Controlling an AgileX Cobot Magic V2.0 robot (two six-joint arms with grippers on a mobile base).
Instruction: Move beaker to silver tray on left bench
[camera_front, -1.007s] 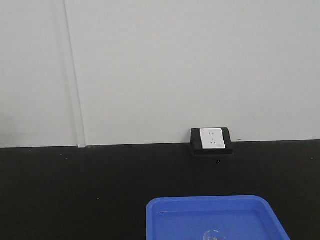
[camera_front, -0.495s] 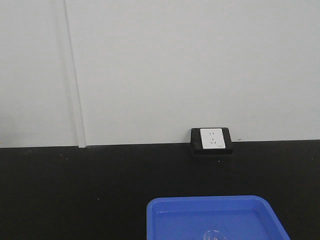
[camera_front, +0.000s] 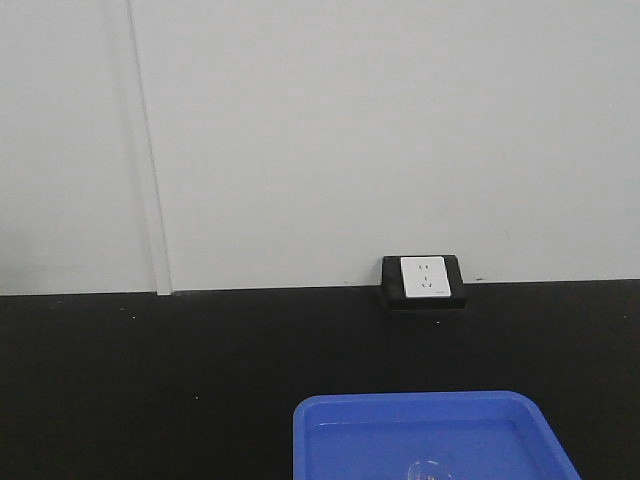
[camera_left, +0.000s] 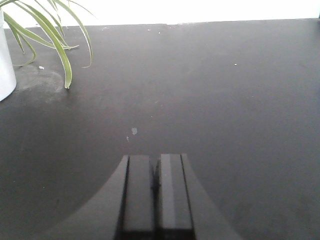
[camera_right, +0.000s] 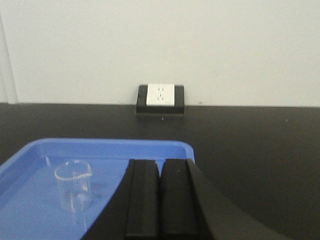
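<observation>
At the near edge of the right wrist view, the right fingers (camera_right: 154, 172) are seen clenched pad to pad, with nothing gripped between them. Just beyond and to their left, the beaker (camera_right: 73, 192) is shown standing upright inside the blue tray (camera_right: 165, 146), clear of the fingers and untouched. The glass is empty as far as can be told, and its white rim is plainly outlined against the blue floor. The tray is set on the black counter (camera_right: 250, 145), which runs back to a white socket (camera_right: 160, 94) in a black housing at the foot of a pale wall (camera_right: 160, 40).

In the left wrist view, the left fingers (camera_left: 142, 172) are likewise pressed together, only a thin dark seam being visible between them, and nothing is held. They are poised over bare counter. Farther off, at the far left corner, the drooping green leaves of a plant (camera_left: 55, 35) and the side of its white pot (camera_left: 5, 65) are caught at the frame's edge.

From the front camera, only the rim of the beaker (camera_front: 425, 469) is glimpsed at the bottom edge, within the blue tray, with the counter, the socket (camera_front: 423, 278) and the wall behind.
</observation>
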